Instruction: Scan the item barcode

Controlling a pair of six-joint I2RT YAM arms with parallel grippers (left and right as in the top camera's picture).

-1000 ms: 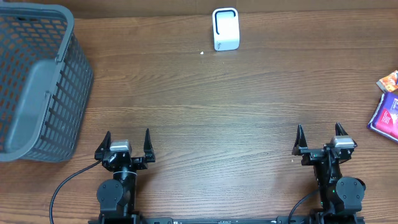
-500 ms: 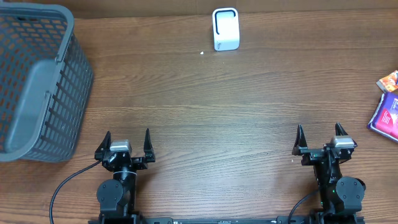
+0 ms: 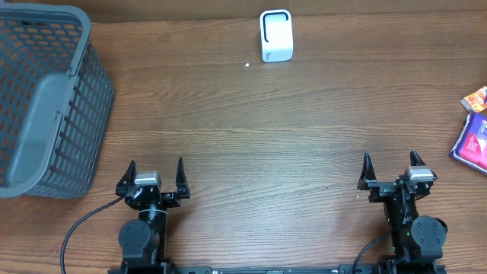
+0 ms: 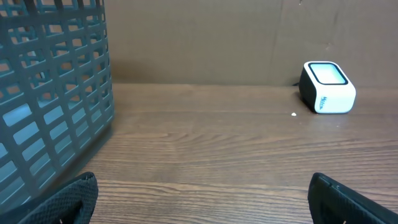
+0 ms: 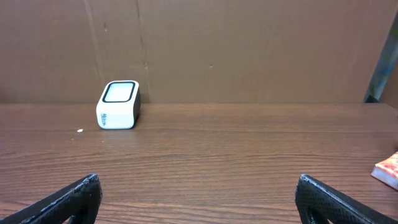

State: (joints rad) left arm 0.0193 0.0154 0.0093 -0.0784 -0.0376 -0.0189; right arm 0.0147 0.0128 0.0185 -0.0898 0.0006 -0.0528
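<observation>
At far centre, white scanner (image 3: 275, 35), side lettering unreadable; purple packet (image 3: 472, 141) at right, print illegible; left gripper (image 3: 156, 164) and right gripper (image 3: 389, 156) wide open, empty.

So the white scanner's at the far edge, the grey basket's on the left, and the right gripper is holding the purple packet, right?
No. The overhead view shows the right gripper open and empty; the purple packet lies apart from it at the right edge. The scanner and basket are as you said.
</observation>
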